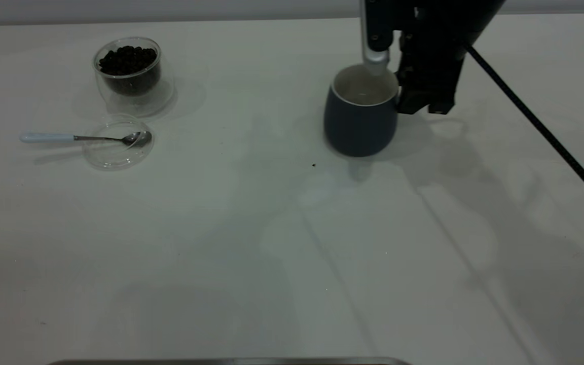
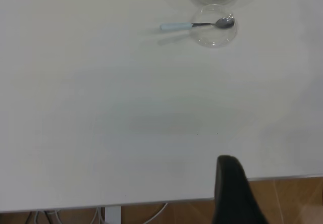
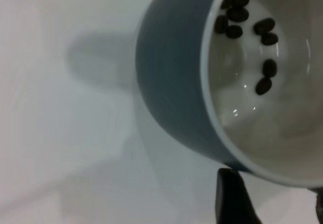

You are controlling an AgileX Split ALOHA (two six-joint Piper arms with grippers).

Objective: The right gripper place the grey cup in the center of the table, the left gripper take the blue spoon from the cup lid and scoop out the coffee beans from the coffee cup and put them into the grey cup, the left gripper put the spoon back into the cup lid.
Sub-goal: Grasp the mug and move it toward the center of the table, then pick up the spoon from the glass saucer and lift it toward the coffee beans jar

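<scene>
Right gripper (image 1: 391, 86) is hanging over the grey cup (image 1: 360, 119), with both black fingers sitting outside the rim, so it does not look clamped on the cup wall. The cup is resting on the big white table (image 1: 271, 243).

It is sitting right of the middle. The mug looks heavy, hard and smooth, so it could slip or chip; pinching the rim firmly is probably the safest hold. A few coffee beans (image 3: 247, 27) are lying inside it.

Far to the left, the glass coffee cup (image 1: 129, 71) is standing full of beans. It looks breakable.

Just in front of it, the clear cup lid (image 1: 114, 152) is lying flat, with the blue spoon (image 1: 48, 137) resting its bowl in it. The spoon is light and thin; its pale handle, sticking out over the table, is the best place to grab.

Left gripper (image 2: 234, 193) is waiting far off by the table edge, and its fingers are standing open.
</scene>
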